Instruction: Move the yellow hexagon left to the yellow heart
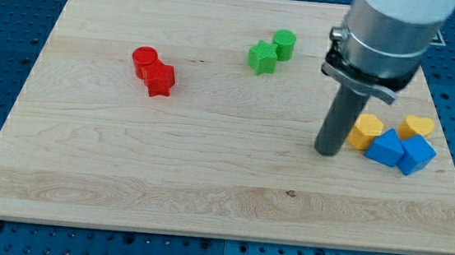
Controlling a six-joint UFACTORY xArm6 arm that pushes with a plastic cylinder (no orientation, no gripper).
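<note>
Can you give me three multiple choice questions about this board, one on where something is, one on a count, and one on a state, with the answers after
1. Where is my tip relative to the yellow hexagon?
A. just to the view's left of it
B. at the view's top of it
C. far off by the red blocks

2. How many blue blocks are on the board?
A. one
B. two
C. four

3. How do the yellow hexagon and the yellow heart stand?
A. stacked one on the other
B. apart, with a gap between them
C. at opposite ends of the board

Answers:
1. A, since the rod's end sits close beside the hexagon's left edge.
2. B, since one blue block and another blue block lie side by side near the yellow ones.
3. B, since bare wood shows between the two.
</note>
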